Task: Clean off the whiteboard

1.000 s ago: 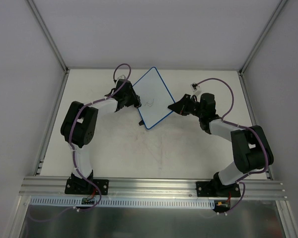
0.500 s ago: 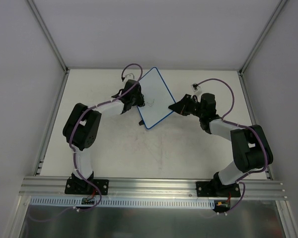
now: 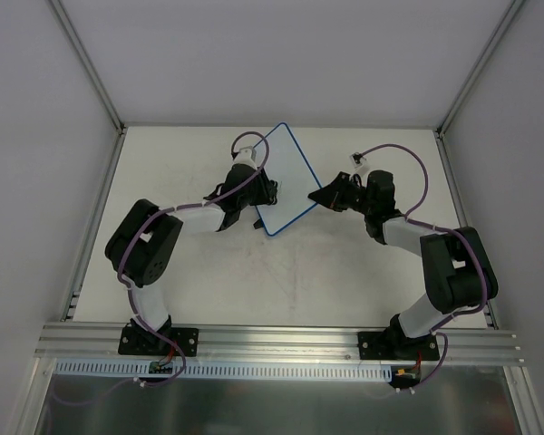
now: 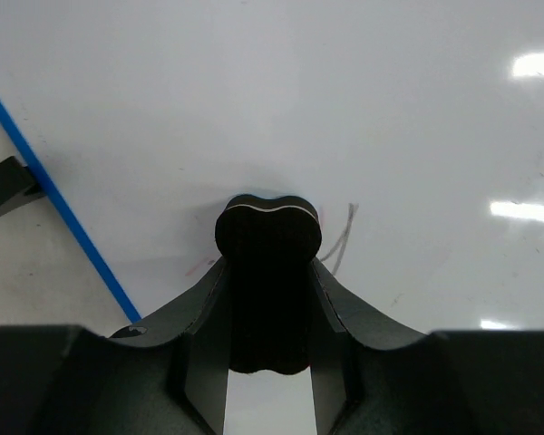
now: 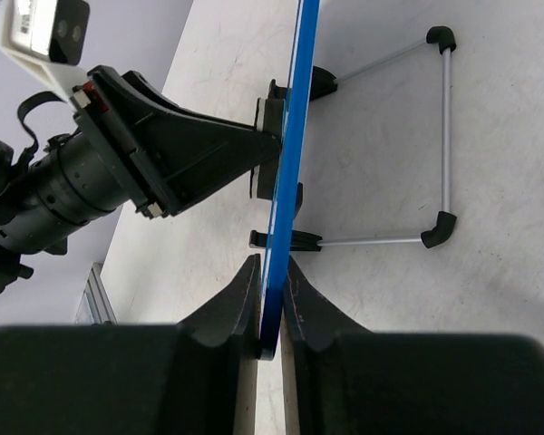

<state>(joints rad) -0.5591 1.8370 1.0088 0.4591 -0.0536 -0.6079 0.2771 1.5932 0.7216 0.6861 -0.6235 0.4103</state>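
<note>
The whiteboard (image 3: 288,186) stands tilted on its wire stand at the back middle of the table, white with a thin blue rim. My left gripper (image 3: 265,188) is shut on a small black eraser (image 4: 267,272) and presses it flat against the board face (image 4: 281,100). A faint grey scribble (image 4: 342,240) shows just right of the eraser. My right gripper (image 3: 319,197) is shut on the board's blue rim (image 5: 286,172) at its right corner, seen edge-on in the right wrist view, with the left gripper (image 5: 258,149) against the far side.
The board's wire stand (image 5: 440,136) with black feet rests on the table behind the board. A black foot (image 4: 4,186) shows at the left of the left wrist view. Grey enclosure walls surround the table (image 3: 281,272).
My left gripper has moved rightward and nearer across the board face with the eraser, and is now beside the scribble. The right gripper and the board have stayed still.
</note>
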